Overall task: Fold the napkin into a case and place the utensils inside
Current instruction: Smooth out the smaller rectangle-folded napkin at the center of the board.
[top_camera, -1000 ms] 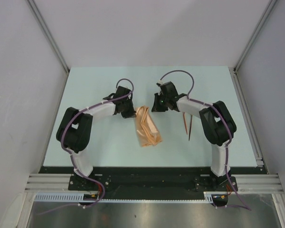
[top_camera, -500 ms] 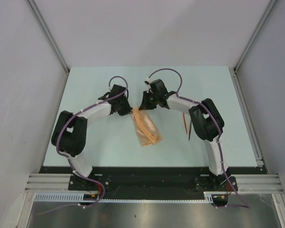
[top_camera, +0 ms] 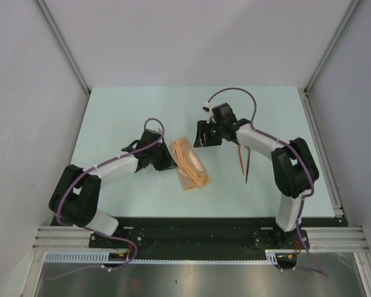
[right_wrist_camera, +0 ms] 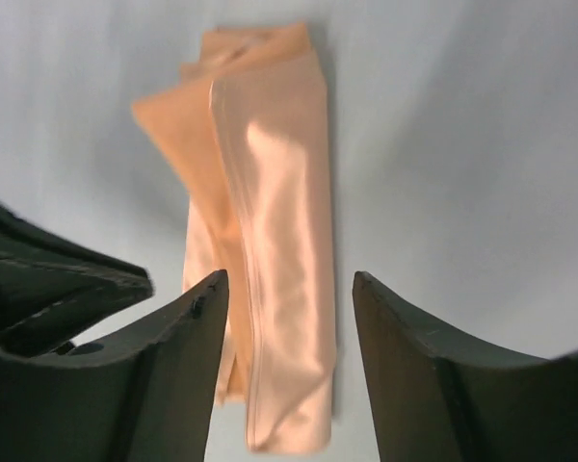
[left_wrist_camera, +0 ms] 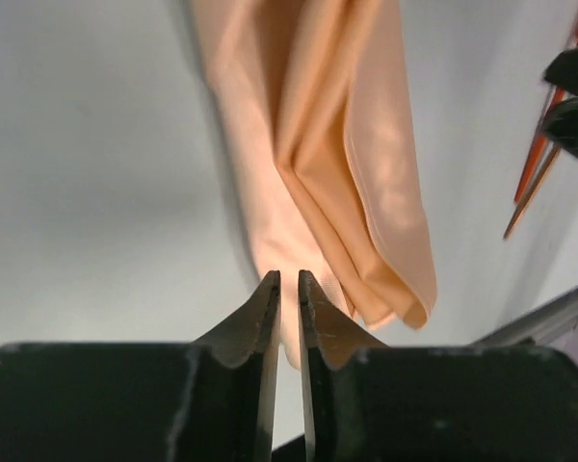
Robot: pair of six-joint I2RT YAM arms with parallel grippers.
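Note:
The peach-orange napkin lies on the table folded into a narrow, long strip with loose layered edges. My left gripper sits at the strip's left edge; its jaws stand a thin slit apart over the cloth's end, pinching nothing. At the strip's far end, just above it, hangs my right gripper, open, with the cloth lying untouched below the gap. The two reddish-brown utensils lie side by side to the right of the napkin, by the right arm.
The pale table is walled on the left, back and right. A metal rail runs along its right edge. Both arm bases stand at the near edge. The right gripper's fingers show in the left wrist view.
The right gripper has opened and both have let go of the napkin. The right gripper has drawn back to the right. The left arm has dropped lower toward the near left. The strip lies flatter.

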